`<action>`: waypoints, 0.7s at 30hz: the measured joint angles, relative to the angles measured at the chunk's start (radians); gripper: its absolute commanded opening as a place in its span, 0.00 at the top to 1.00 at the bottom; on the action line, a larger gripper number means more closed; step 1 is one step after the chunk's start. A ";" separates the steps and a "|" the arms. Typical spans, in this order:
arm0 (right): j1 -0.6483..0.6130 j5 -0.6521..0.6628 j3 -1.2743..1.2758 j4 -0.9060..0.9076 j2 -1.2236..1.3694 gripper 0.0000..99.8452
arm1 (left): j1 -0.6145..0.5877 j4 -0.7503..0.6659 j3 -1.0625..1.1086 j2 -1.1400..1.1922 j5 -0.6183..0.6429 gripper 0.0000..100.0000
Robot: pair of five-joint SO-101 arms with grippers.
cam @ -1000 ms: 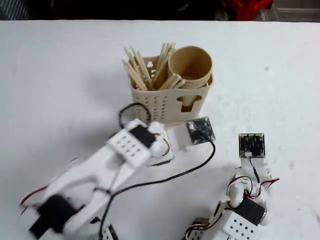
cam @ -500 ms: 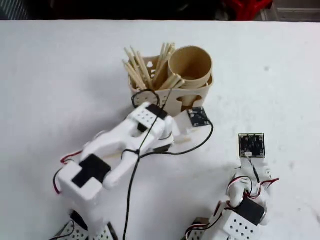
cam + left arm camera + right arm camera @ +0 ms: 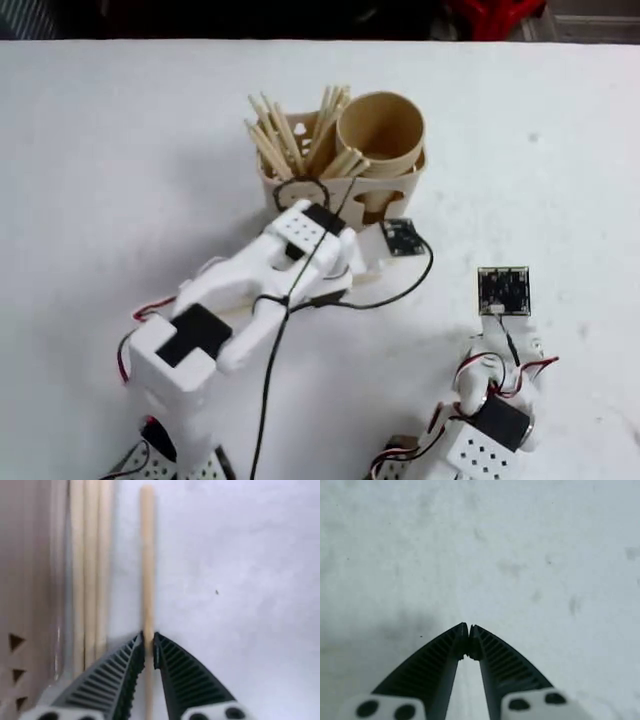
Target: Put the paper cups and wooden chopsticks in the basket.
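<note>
Between the two dark ribbed fingers of the left end effector [image 3: 148, 647] sits one wooden chopstick [image 3: 146, 555], and the fingers are clenched on it near one of its ends. This chopstick is a thin round stick of pale, light-yellow wood, smooth, with no mark on it, and its far end looks blunt. Its long axis runs straight ahead of the end effector, in line with the fingers, so it points directly away from the wrist over the white worktop [image 3: 240, 555]. I cannot tell whether it lies on the worktop or is held a little above it.

Just beside the held chopstick, on one side of the end effector, three other chopsticks [image 3: 90, 580] of the same pale wood lie close together and parallel to it. Beyond them is a blurred brownish surface [image 3: 27, 580]; I cannot say for sure what it is.

From above, the left arm [image 3: 250, 290] stretches over the worktop with its wrist right at the front wall of the basket [image 3: 412, 183]. This cream basket with small holes stands upright, just ahead of the end effector. It holds the paper cups [image 3: 380, 130], brown and stacked with the mouth up, and next to them a bundle of chopsticks [image 3: 285, 135] that stand tilted and fan out above the rim.

Well apart from the basket is the right arm [image 3: 495, 410]. The right end effector [image 3: 469, 647] has its fingertips pressed together with nothing between them, over bare white worktop.
</note>
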 measured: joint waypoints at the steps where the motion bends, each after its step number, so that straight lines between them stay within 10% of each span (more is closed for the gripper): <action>1: 0.000 0.000 0.000 0.000 0.000 0.98 | 0.005 0.009 0.005 -0.012 0.000 0.98; 21: 0.000 0.000 0.000 0.000 0.000 0.98 | 0.031 -0.035 0.288 -1.186 0.216 0.98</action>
